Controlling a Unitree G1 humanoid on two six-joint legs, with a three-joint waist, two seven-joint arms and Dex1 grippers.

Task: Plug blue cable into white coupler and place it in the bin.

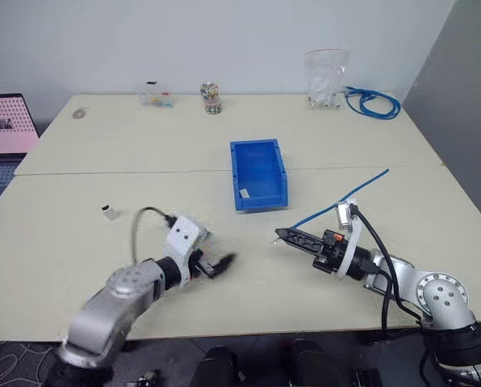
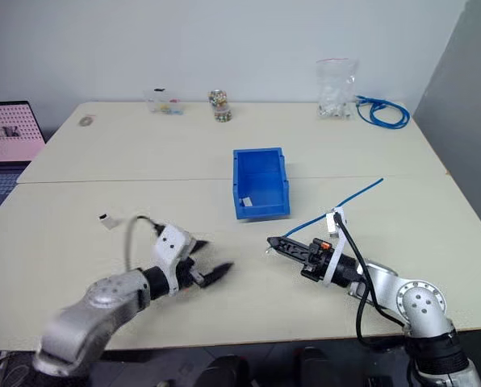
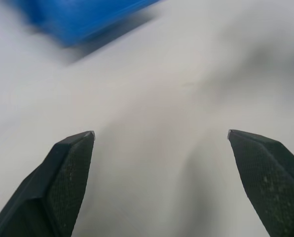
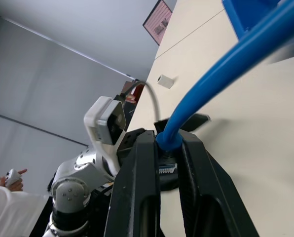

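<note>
Lower right of frame: right gripper (image 1: 282, 235) clamped on cable (image 1: 349, 195).
Cable's long axis runs diagonally up-right, beside bin (image 1: 259, 147) at centre; left gripper (image 1: 218, 265) spread wide, empty; no legible writing.

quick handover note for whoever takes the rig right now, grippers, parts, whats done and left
Left gripper: open, empty, above the table.
Right gripper: shut on the blue cable, near its plug end; the rest trails back over the table.
White coupler: lying loose on the table, on the left, apart from both grippers.
Bin: mid-table, one small white piece inside.
Done: cable picked up.
Left: grab coupler, plug cable in, drop the pair in the bin.
</note>
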